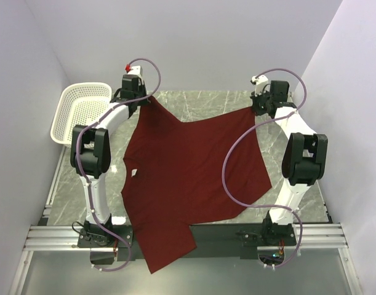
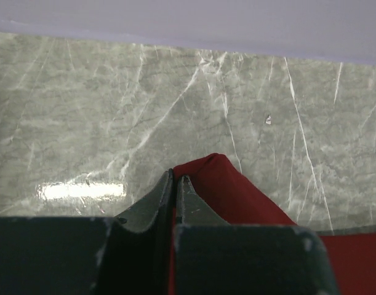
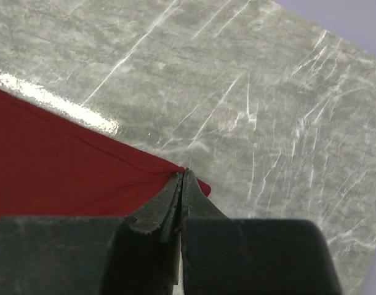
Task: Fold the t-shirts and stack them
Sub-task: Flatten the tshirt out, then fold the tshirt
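Above the marble table, top view: we see the maroon t-shirt stretched between both arms. Its far corners lie toward the table's far edge, and its near end reaches past the table's near edge. A small white neck label shows on its left side. The left gripper and the right gripper each meet one far corner. A white perforated basket sits beside the table's far left corner.

Left wrist view: we find the left gripper clenched on a fold of the t-shirt, over the table.

Right wrist view: we find the right gripper clenched on a corner of the t-shirt, over the table.
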### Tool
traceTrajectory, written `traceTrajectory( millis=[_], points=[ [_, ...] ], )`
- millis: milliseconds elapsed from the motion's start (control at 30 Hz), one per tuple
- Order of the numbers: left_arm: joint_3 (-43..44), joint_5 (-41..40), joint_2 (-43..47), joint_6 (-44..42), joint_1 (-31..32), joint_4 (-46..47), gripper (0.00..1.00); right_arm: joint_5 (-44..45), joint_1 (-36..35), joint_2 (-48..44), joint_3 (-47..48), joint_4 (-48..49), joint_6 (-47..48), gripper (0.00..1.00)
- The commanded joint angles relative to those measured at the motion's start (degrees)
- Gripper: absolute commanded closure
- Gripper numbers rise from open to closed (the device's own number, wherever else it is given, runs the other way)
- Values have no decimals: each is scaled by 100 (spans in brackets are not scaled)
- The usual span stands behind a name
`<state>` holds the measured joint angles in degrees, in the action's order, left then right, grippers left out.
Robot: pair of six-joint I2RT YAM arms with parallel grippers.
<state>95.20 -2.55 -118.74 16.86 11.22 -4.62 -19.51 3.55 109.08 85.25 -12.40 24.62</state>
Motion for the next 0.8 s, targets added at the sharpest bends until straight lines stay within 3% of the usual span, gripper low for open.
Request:
traceTrajectory(
  millis=[0,767],
  points=[
    [43,-247,254,54,-32,303,100,70,-30,-255,114,379,-80,100],
    [-142,-62,861,-614,-33,146,100,325,128,-308,158,168,43,100]
  ],
)
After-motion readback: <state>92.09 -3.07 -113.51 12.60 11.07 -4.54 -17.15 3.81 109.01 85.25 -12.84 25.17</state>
